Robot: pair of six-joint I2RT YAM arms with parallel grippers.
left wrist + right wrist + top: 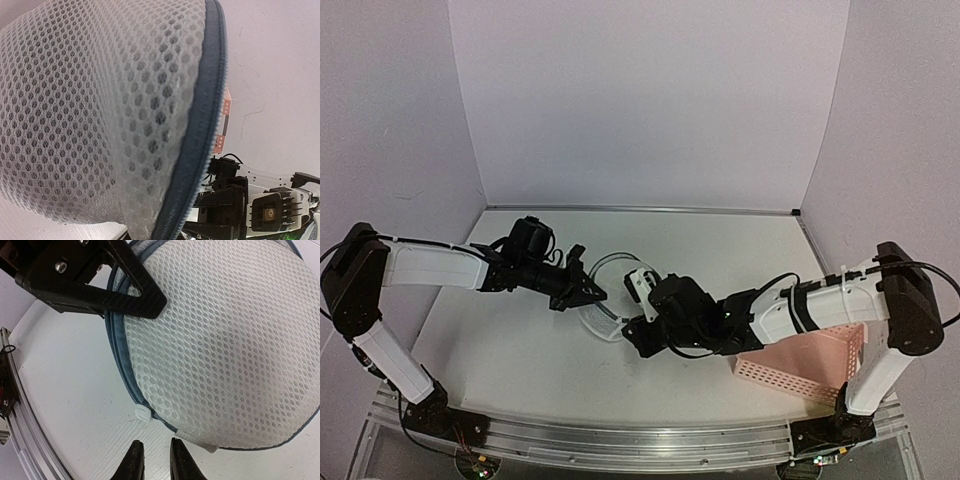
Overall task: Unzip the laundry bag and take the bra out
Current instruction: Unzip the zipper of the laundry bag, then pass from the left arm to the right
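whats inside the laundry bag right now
Through the laundry bag's mesh only a faint grey shadow shows. The zipper looks closed, so the contents are covered and cannot be made out.

Ahead of the right gripper [155,442], the bag [225,350] blocks the way, with the left gripper [585,280] at its far-left rim. Bare table [65,390] lies open leftward; the basket [800,365] stands behind.

white honeycomb-mesh laundry bag [225,350], blue rim
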